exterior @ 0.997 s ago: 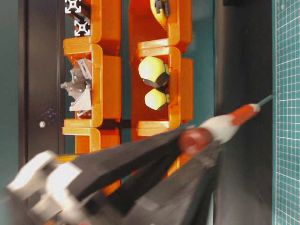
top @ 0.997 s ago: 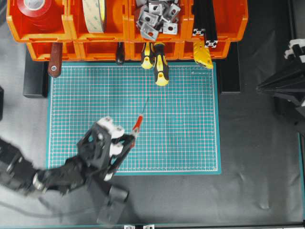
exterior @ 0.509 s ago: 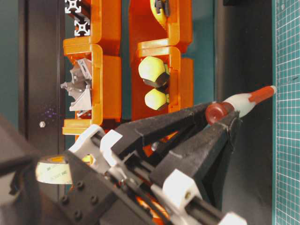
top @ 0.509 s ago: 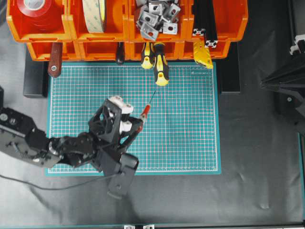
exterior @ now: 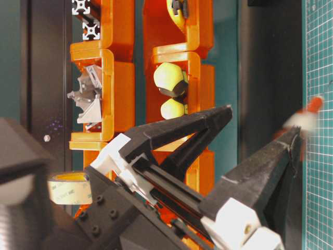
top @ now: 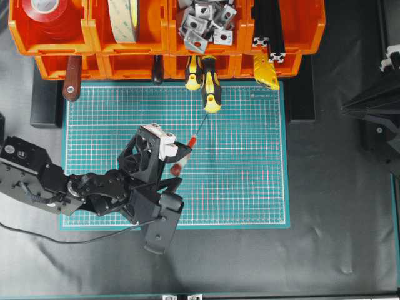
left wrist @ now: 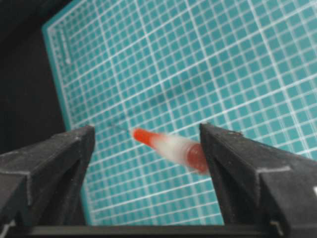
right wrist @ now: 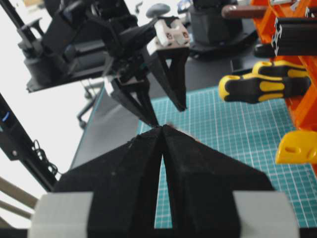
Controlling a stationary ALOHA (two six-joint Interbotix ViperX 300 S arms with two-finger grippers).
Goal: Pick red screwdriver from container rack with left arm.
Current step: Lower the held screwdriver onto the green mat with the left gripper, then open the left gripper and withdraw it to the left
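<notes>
The red screwdriver (top: 183, 155) hangs blurred between my left gripper's (top: 183, 164) spread fingers, above the green cutting mat (top: 250, 162). In the left wrist view the screwdriver (left wrist: 171, 146) has its dark red end cap beside the right finger (left wrist: 237, 168) and its thin shaft pointing away; I cannot tell if they touch. The left gripper (left wrist: 147, 128) is open. At table level the screwdriver (exterior: 307, 112) is a blur near the lower fingertip. The orange container rack (top: 162, 37) stands at the far edge. My right gripper (right wrist: 162, 128) is shut and empty, parked at the right.
Two yellow-and-black screwdrivers (top: 210, 84) stick out of the rack over the mat's far edge. A brown-red flat handle (top: 72, 78) hangs at the left. The bins hold tape rolls (top: 123, 19), metal brackets (top: 203, 22) and black profiles (top: 269, 28). The right arm (top: 375, 106) stands off the mat.
The left gripper's jaws have opened wide and no longer clamp the screwdriver's end cap. The screwdriver is now blurred and loose between them. The arm has edged slightly toward the rack.
</notes>
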